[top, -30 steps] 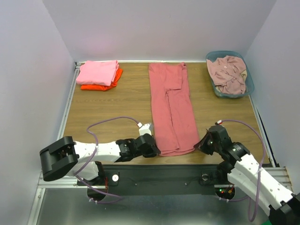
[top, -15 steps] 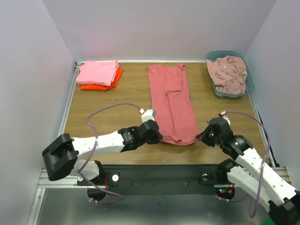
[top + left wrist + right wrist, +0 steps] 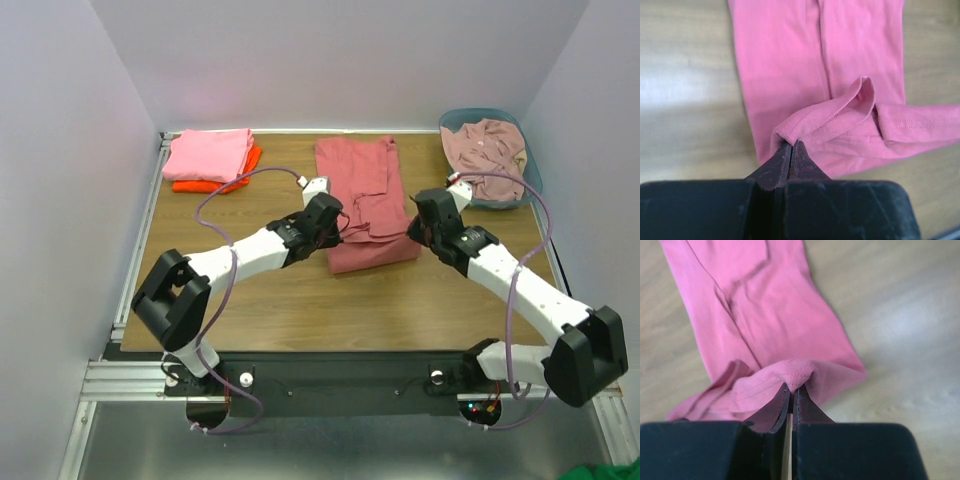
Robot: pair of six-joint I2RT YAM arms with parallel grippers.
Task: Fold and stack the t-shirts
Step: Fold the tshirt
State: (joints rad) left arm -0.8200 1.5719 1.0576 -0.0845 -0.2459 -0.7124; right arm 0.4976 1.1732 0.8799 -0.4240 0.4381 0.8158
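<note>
**Both grippers pinched on the red shirt's hem**

The coral-red t-shirt [image 3: 362,175] lies lengthwise in the middle of the table [image 3: 250,300], folded into a narrow strip. Its near part is doubled over onto the rest, so the fold forms the edge closest to the arms.

The left gripper [image 3: 341,226] is at the strip's left side. In the left wrist view its jaws are pressed together with no gap between them. A bunched corner of the stitched hem is caught at their tips, and the cloth rises off the layer below in a small ridge that runs away to the right.

The right gripper [image 3: 413,228] is at the strip's right side, level with the left one. In the right wrist view its jaws are likewise clamped tight, with only a thin slit between them. A rounded fold of the same hem sits in the tips, and the shirt spreads flat on the wood beyond.

Between the two grippers the hem hangs slightly slack above the lower layer.

At the far left corner a folded pink t-shirt [image 3: 208,153] sits on top of a folded orange t-shirt [image 3: 247,164]. At the far right, a crumpled pale pink t-shirt [image 3: 485,150] lies in a blue-grey basket [image 3: 534,180], well apart from both grippers.
</note>
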